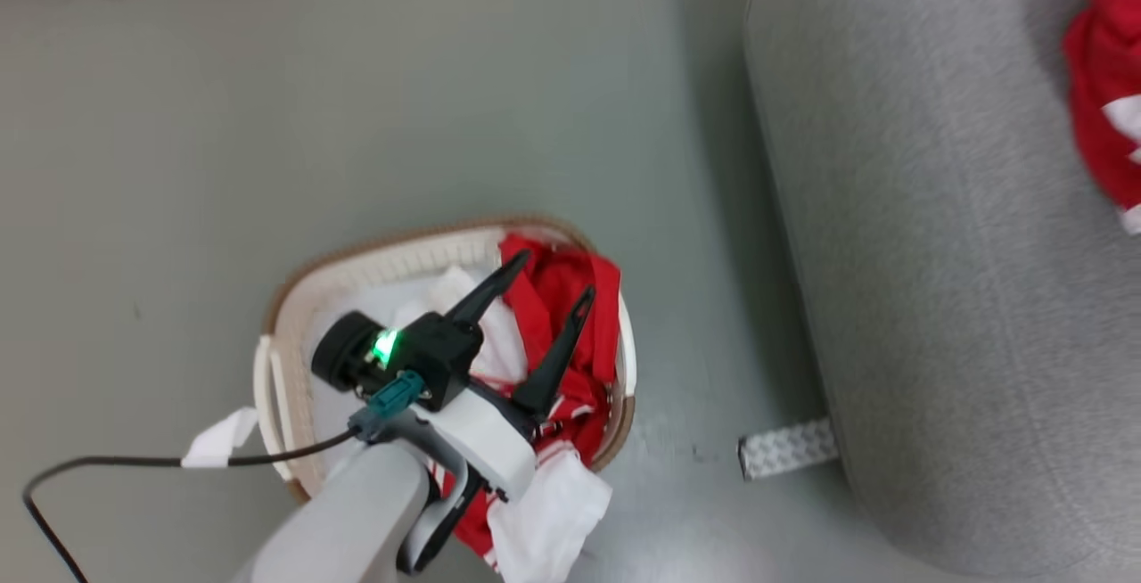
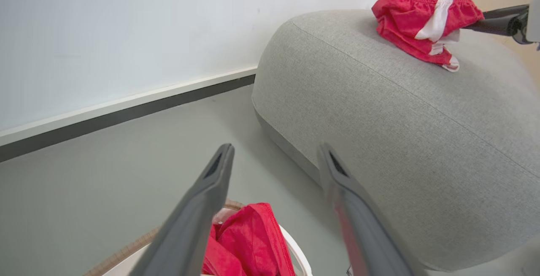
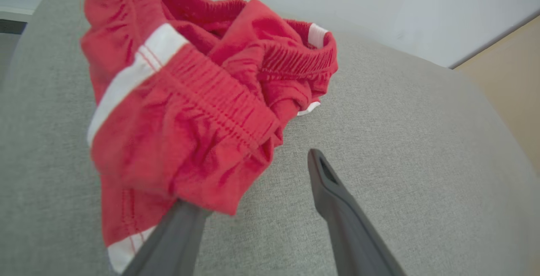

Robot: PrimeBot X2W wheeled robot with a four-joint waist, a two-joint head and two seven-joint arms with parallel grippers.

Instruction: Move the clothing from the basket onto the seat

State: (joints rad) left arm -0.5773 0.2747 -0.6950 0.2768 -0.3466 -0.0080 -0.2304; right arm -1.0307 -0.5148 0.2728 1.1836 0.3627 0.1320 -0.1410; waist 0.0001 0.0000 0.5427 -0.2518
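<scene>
The basket (image 1: 294, 298) stands on the floor with red clothing (image 1: 570, 307) heaped in its right half and a white cloth spilling over its near rim. My left gripper (image 1: 554, 280) hovers open just above that heap, nothing between its fingers; in the left wrist view the left gripper (image 2: 275, 149) points over the red clothing (image 2: 249, 242) toward the seat (image 2: 400, 141). One red and white garment (image 3: 190, 111) lies bunched on the seat (image 3: 400, 141). My right gripper (image 3: 270, 162) is open beside it, the cloth draped over its left finger (image 3: 177, 234).
Grey floor runs between the basket and the seat (image 1: 936, 253), with a metal sofa foot (image 1: 789, 447) sticking out at floor level. A black cable (image 1: 134, 463) trails left of the basket. A white wall with a dark skirting (image 2: 126, 113) stands behind.
</scene>
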